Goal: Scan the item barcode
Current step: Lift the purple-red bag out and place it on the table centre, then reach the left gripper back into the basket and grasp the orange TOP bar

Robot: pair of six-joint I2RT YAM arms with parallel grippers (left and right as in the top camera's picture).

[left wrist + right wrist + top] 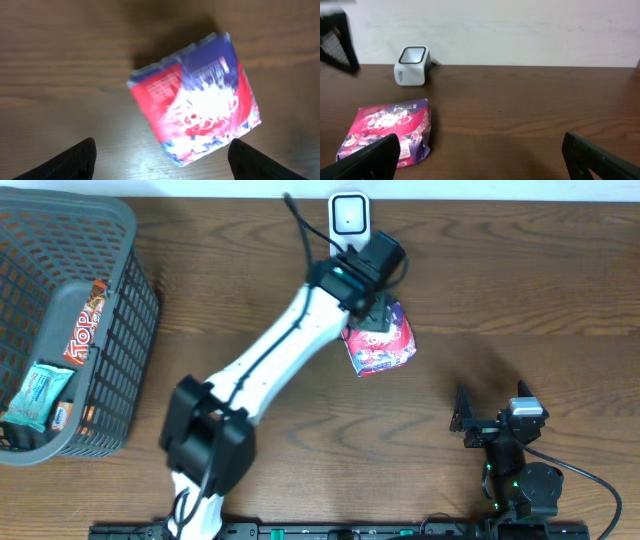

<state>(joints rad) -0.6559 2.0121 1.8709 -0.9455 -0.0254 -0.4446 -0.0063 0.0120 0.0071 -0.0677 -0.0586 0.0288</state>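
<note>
Plainly, the glossy crimped-edge pouch (197,97) lies on the wood-grain table (60,75), left gripper (162,156) and right gripper (481,152) both wide, empty.

One scanner (349,216), one snack pouch (385,348), one basket (135,330).

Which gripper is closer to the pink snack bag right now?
Left. The left gripper hangs open directly above the snack bag; the right gripper sits well apart, off to its right.
</note>
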